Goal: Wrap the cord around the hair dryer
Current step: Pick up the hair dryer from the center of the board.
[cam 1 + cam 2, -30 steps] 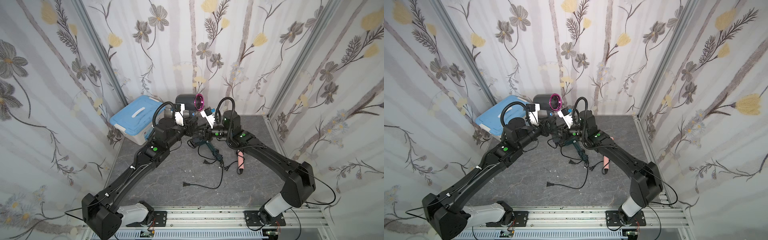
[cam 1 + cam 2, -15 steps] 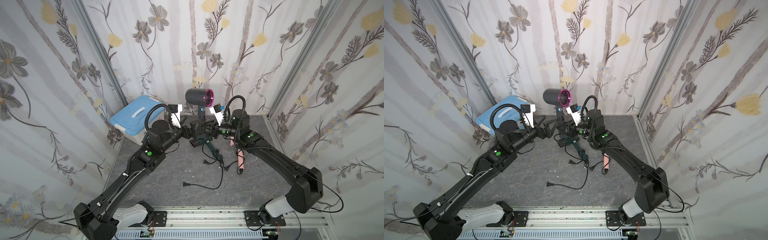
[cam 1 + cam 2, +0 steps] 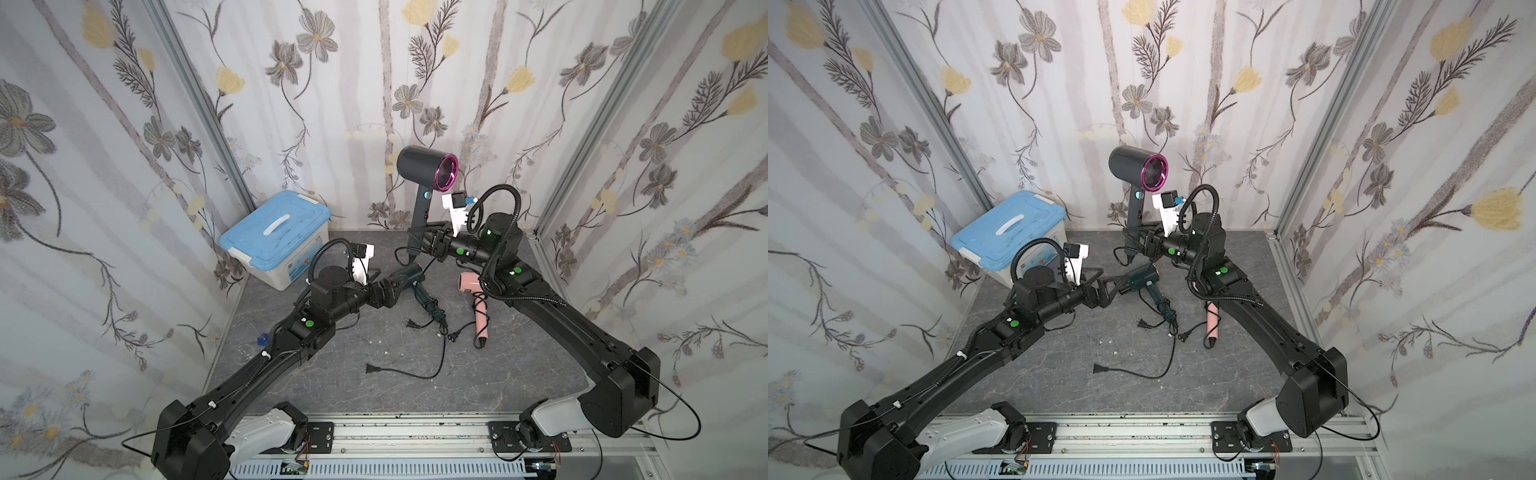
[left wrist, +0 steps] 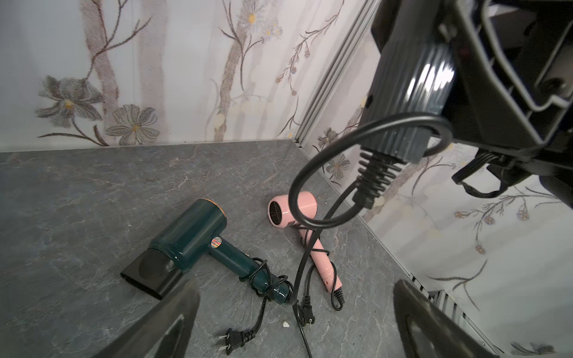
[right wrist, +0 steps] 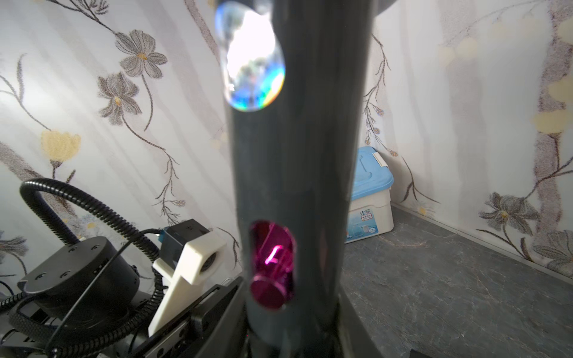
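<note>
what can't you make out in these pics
- pink dryer head: mostly behind the right arm in a top view.
- how the right pincer clasps the grey hair dryer: right wrist view, blurred handle fills it.
- storage box label: too small in both top views.

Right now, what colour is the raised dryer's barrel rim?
Magenta; the dryer's rim shows best in a top view.

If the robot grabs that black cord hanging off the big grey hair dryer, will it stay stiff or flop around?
Probably floppy: the cord curls in a loose loop under the grey hair dryer and droops to the table. It likely bends easily for wrapping, but the plug end would probably swing or drag.
</note>
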Available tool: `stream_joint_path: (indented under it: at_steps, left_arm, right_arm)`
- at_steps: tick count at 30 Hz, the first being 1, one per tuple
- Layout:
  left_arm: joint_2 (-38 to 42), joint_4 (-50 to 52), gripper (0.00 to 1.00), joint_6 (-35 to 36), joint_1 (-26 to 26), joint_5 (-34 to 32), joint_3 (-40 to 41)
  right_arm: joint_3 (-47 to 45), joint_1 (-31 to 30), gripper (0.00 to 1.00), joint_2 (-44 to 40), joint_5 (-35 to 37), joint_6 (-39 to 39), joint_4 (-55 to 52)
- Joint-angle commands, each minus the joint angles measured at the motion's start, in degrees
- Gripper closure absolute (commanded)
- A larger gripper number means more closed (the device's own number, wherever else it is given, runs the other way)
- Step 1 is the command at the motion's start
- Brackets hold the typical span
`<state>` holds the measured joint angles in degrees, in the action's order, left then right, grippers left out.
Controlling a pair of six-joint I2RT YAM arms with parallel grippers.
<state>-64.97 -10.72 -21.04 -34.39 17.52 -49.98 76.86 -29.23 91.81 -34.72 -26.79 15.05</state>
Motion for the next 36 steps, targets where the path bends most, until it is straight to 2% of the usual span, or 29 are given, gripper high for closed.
stream_joint_path:
  at_steps: [1, 10, 14, 15, 16, 17, 19, 20, 27, 34, 35, 36]
  left_arm:
    - [-2.5, -8.31, 0.0, -2.55, 0.14, 5.87, 0.39]
    - [-13.01, -22.59, 0.0, -9.38, -0.88, 13.52, 1.89]
    - [-15.67, -23.01, 0.0, -9.02, -2.92, 16.2, -0.8]
    - [-16.15, -22.02, 0.06, -8.38, -3.44, 16.63, -1.67]
    - [-16.77, -20.52, 0.18, -7.68, -3.72, 16.91, -2.52]
    - [-17.3, -19.11, 0.37, -7.18, -3.83, 17.0, -3.3]
    - [-17.02, -15.73, 0.9, -5.95, -3.84, 15.89, -3.69]
    - [-16.08, -13.59, 1.0, -4.88, -3.76, 14.47, -3.49]
    - [-3.92, 2.52, 1.0, 4.75, -2.39, 4.08, -0.63]
    - [3.17, 12.03, 1.0, 10.89, 1.48, -2.87, -0.16]
    - [3.35, 13.65, 0.94, 11.02, 2.64, -5.54, -0.65]
    - [3.24, 15.11, 0.78, 11.06, 3.81, -7.1, -1.25]
  right_arm:
    - [-0.3, -0.16, 1.0, -2.29, -0.17, -2.61, 9.48]
    - [1.6, -0.61, 1.0, -2.63, 1.04, -5.58, 13.26]
    - [2.63, -0.61, 1.0, -1.99, 1.74, -5.14, 12.7]
    - [2.61, -0.58, 1.0, -1.99, 1.83, -5.19, 12.81]
    - [2.63, -0.56, 1.0, -2.1, 1.83, -5.03, 12.72]
    - [2.67, -0.34, 1.0, -2.31, 1.86, -4.7, 12.27]
    - [2.64, 0.46, 1.0, -3.34, 1.75, -3.8, 10.85]
    - [2.67, 1.11, 1.0, -4.16, 1.86, -2.87, 9.37]
    - [6.67, 9.76, 1.0, -9.56, 2.98, 7.25, -5.91]
    - [8.78, 14.9, 1.0, -10.23, 4.8, 13.19, -12.22]
    - [9.18, 15.51, 1.0, -10.25, 5.0, 13.91, -12.94]
    - [9.79, 15.98, 1.0, -10.25, 5.17, 14.79, -14.01]
